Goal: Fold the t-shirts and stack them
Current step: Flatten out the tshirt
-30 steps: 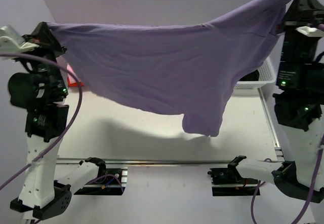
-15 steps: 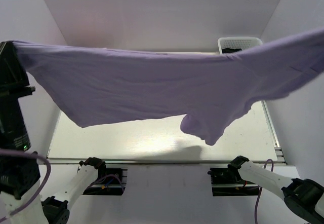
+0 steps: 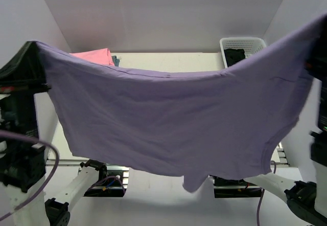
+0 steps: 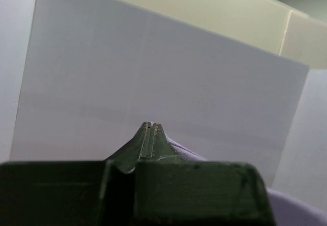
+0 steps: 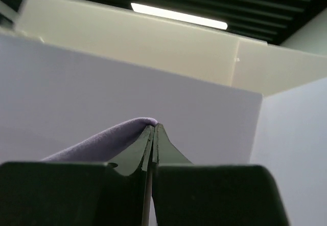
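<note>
Purple t-shirt [image 3: 168, 118] is up in the air, stretched wide between my two hands, high over the table [image 3: 168, 60] and not touching it. My left hand [image 4: 152, 127] has its two fingers pressed tight together on one top corner of the cloth. My right hand [image 5: 154, 126] is pinching the other top corner the same way. Each hand has only a tiny bit of cloth at the very tips. That is my first worry: if I pull my hands too far apart, or move too fast, a corner could slide out. Then the shirt would swing down from one hand and land in a heap. One sleeve [image 3: 195, 181] hangs lower than the rest, on my side of the table. I think it will touch down first, and it could tuck under and make a lump when I lay the shirt flat. My right hand looks higher than my left, so the shirt could land crooked if I do not level them. A folded pink t-shirt [image 3: 94, 56] sits at the far left of the table, and a white basket [image 3: 244, 42] stands at the far right. If I swing the cloth too far back, it could drag over the pink one and mess up its fold, or catch on the basket.
</note>
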### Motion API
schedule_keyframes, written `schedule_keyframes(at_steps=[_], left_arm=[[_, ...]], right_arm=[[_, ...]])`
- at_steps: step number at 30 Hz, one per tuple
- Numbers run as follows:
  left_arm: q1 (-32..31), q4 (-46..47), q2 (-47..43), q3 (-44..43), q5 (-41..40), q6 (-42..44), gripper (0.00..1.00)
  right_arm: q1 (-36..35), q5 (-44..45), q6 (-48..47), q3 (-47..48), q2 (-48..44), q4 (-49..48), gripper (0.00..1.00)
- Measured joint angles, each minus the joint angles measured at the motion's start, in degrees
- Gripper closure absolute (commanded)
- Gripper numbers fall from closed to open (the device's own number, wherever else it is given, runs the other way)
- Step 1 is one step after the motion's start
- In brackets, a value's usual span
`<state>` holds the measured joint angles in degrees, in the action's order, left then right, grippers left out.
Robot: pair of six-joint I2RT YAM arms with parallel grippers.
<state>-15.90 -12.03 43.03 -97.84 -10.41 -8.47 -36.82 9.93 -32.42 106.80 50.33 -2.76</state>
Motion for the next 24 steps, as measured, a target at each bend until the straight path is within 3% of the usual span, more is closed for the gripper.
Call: schedule_keyframes(at_steps=[6, 14, 19, 24], left_arm=[[0.04, 3.67, 2.93, 13.49, -4.81, -3.41, 1.0], [0.04, 5.11, 18.47, 32.17, -18.03, -11.72, 1.0], [0.35, 4.74, 28.61, 35.74, -22.34, -16.65, 1.0], [1.29, 5.66, 42.45, 31.3, -25.38, -19.1, 1.0]], right_arm=[[0.0, 10.8, -8.15, -16.9, 5.57, -15.54, 1.0], [1.75, 23.19, -13.25, -39.5, 20.5, -31.04, 1.0], [6.1, 28.46, -11.82, -43.76, 32.54, -38.07, 1.0], [10.84, 32.98, -9.86, -39.78, 48.26, -43.23, 1.0]])
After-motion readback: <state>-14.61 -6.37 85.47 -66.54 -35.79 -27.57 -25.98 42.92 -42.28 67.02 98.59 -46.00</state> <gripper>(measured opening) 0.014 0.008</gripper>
